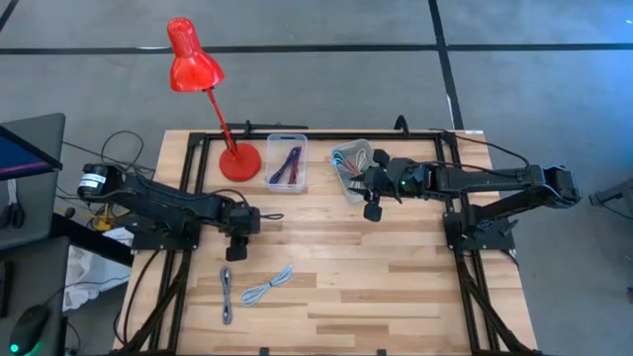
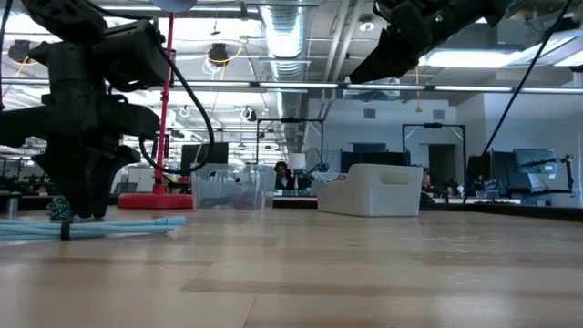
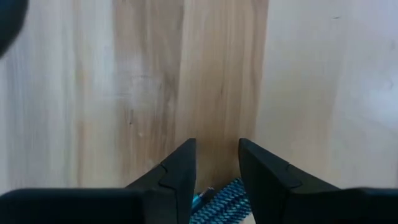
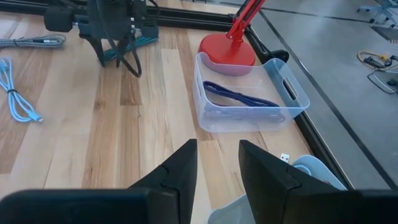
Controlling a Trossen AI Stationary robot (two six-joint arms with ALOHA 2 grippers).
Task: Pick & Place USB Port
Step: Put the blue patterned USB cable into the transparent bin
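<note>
A teal braided USB cable (image 3: 221,198) sits between the fingers of my left gripper (image 3: 216,146), which points down at the table's left middle (image 1: 237,252). The same cable shows beside that gripper in the right wrist view (image 4: 142,40). My right gripper (image 1: 373,211) hangs open and empty, raised above the table beside the white bin (image 1: 351,163), which holds several cables. A grey braided cable (image 1: 226,294) and a light blue cable (image 1: 267,288) lie flat on the table near the front edge. My left gripper comes at the teal cable from above, pointing down, with the cable (image 3: 211,200) between the two fingers back from their tips. A teal end (image 2: 59,210) sticks out beside the fingers close to the table; whether it is lifted clear does not show.
A clear bin (image 1: 287,163) with a purple-blue cable stands at the far edge beside the red lamp's base (image 1: 239,161). A black frame rail runs along the far edge. Bare wood lies between the two arms and toward the near right.
</note>
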